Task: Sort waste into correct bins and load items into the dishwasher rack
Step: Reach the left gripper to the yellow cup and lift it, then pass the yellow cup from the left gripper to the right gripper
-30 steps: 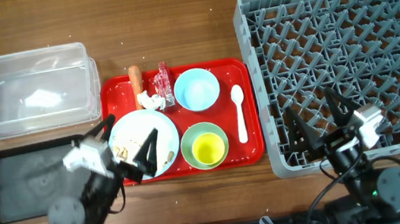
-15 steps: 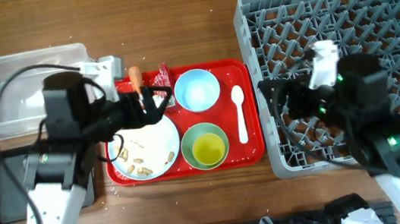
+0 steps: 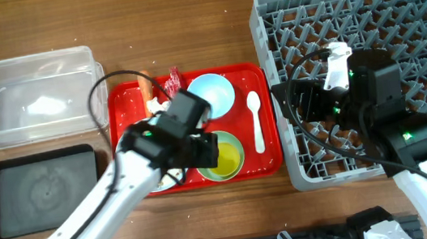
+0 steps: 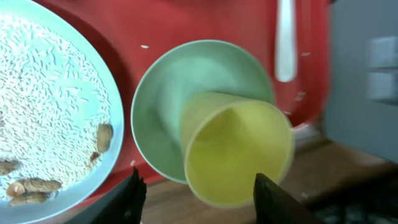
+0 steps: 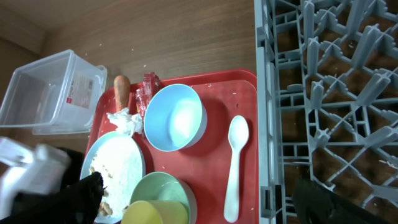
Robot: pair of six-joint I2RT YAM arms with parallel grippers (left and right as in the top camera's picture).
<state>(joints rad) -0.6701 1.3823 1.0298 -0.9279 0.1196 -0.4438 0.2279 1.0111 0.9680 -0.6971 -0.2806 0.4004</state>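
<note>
On the red tray (image 3: 270, 149) lie a pale-blue plate (image 4: 50, 106) of rice grains and peanuts in their shells, a yellow-green bowl (image 4: 165, 93) with a yellow cup (image 4: 239, 149) in it, a light-blue bowl (image 5: 177, 118) and a white spoon (image 5: 235, 162). An orange-brown stick (image 5: 122, 90), a red wrapper (image 5: 147, 90) and a white tissue (image 5: 124, 121) lie at the tray's back left. My left gripper (image 4: 202, 202) is half-open and closing around the yellow cup above the yellow-green bowl (image 3: 222, 159). My right gripper (image 5: 205, 205) is open and empty over the left edge of the grey rack (image 3: 369, 59).
The clear tub (image 3: 31, 97) stands at the back left, with the black tray (image 3: 34, 190) in front of it. In the overhead view my left arm (image 3: 124, 187) hides most of the plate. The rack takes up the right side.
My left arm has swung right from the tub's side across the tray to above the plate and yellow-green bowl. My right arm has shifted only slightly over the rack's left edge.
</note>
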